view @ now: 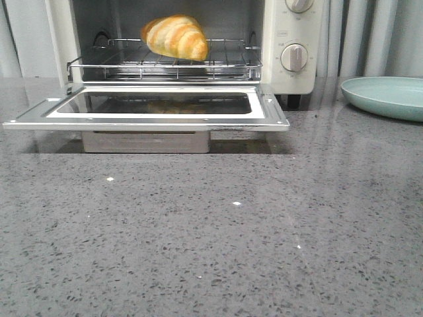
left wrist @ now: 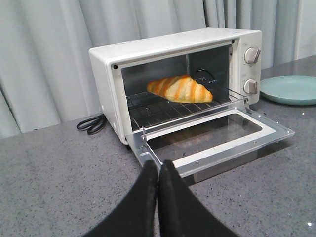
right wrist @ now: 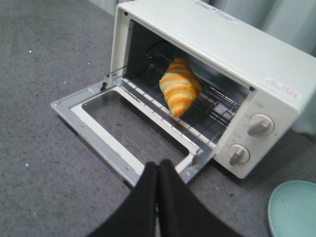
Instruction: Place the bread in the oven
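The bread (view: 176, 37), golden orange-brown with cream stripes, lies on the wire rack (view: 165, 65) inside the cream-white oven (view: 289, 72). The oven's glass door (view: 147, 109) hangs open flat over the counter. The bread also shows in the left wrist view (left wrist: 180, 89) and the right wrist view (right wrist: 179, 87). My left gripper (left wrist: 158, 170) is shut and empty, above the counter off the door's left front corner. My right gripper (right wrist: 158, 168) is shut and empty, above the door's right front corner. Neither gripper shows in the front view.
A pale green plate (view: 386, 96) sits on the grey speckled counter to the right of the oven, also in the left wrist view (left wrist: 290, 89). A black power cord (left wrist: 91, 123) lies coiled left of the oven. Grey curtains hang behind.
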